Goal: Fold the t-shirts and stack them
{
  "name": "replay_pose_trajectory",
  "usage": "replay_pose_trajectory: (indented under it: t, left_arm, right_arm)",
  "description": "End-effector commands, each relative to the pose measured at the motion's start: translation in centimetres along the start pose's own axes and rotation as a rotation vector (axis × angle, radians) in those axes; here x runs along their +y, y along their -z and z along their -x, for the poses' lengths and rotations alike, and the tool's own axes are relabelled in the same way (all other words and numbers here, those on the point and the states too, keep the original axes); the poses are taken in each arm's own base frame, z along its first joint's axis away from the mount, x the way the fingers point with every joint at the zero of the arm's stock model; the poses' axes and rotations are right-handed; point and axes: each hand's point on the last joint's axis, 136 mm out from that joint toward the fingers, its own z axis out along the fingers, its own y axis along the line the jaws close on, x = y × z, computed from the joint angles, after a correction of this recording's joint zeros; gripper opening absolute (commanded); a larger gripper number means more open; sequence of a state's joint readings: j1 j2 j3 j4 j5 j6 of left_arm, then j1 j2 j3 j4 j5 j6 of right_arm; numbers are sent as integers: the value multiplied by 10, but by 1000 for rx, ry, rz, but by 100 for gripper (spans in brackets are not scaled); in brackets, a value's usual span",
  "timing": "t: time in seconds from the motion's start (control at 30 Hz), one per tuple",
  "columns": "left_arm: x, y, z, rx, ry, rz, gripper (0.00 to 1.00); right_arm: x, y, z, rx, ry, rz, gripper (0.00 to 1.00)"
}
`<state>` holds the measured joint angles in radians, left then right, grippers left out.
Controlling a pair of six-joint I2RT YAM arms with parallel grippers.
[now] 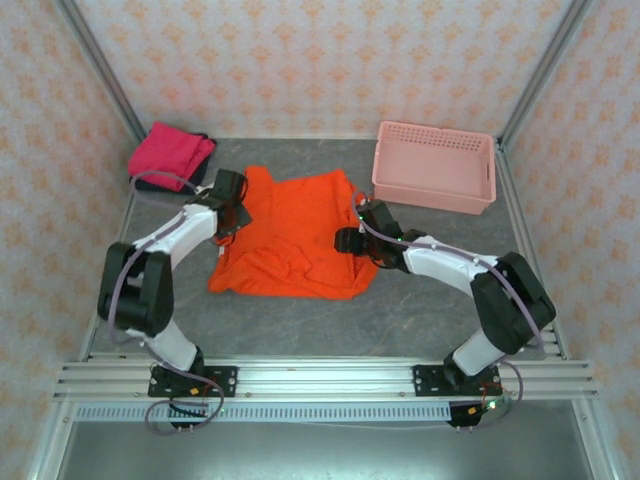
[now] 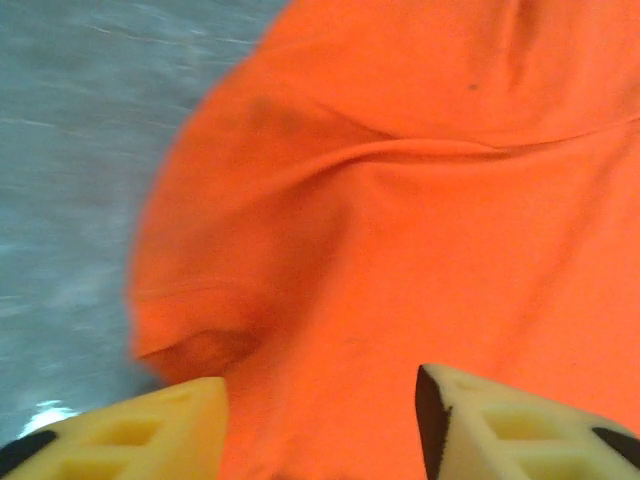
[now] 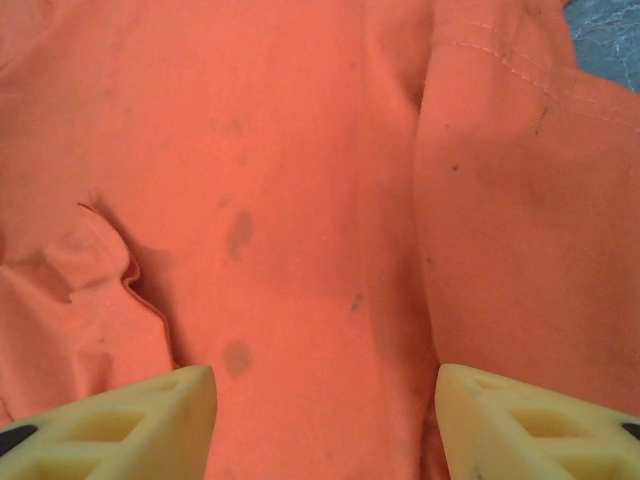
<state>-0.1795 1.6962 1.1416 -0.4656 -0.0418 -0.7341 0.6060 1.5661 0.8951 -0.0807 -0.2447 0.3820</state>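
Observation:
The orange t-shirt (image 1: 295, 238) lies spread and rumpled in the middle of the table. My left gripper (image 1: 238, 208) hovers open over its left edge; in the left wrist view the orange cloth (image 2: 420, 220) runs under the yellow fingertips (image 2: 150, 430). My right gripper (image 1: 352, 238) stands open over the shirt's right side, the orange cloth (image 3: 300, 200) showing a folded flap and dark spots between the fingertips (image 3: 520, 420). A magenta-pink t-shirt (image 1: 170, 152) lies folded at the back left on a dark navy-black t-shirt (image 1: 200, 172), which shows as a thin edge.
A pink lattice basket (image 1: 435, 165) stands at the back right. Grey tabletop (image 1: 300, 325) lies bare in front of the orange shirt. Patterned walls close the sides and back; a metal rail (image 1: 320, 380) runs along the near edge.

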Motion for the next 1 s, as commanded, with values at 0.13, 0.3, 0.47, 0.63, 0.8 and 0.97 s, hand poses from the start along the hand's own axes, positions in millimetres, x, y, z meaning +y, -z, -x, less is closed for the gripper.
replay_pose_trajectory:
  t: [0.13, 0.3, 0.47, 0.63, 0.8, 0.97]
  left_arm:
    - [-13, -44, -7, 71, 2, 65, 41]
    - [0, -70, -10, 115, 32, 98, 41]
    - [-1, -88, 4, 131, 63, 96, 42]
    - [-9, -109, 23, 137, 85, 104, 42]
    - [-25, -101, 48, 105, 58, 102, 47]
    - [-37, -33, 65, -38, -69, 139, 75]
  right_arm:
    - [-12, -11, -4, 2, -20, -60, 60]
    - [-16, -19, -10, 24, -20, -72, 55]
    - [-13, -23, -10, 38, -16, -59, 56]
    - [-10, -29, -7, 49, -23, -57, 56]
    - [3, -21, 7, 12, -22, -21, 56]
    - [-8, 6, 21, -113, -65, -47, 57]
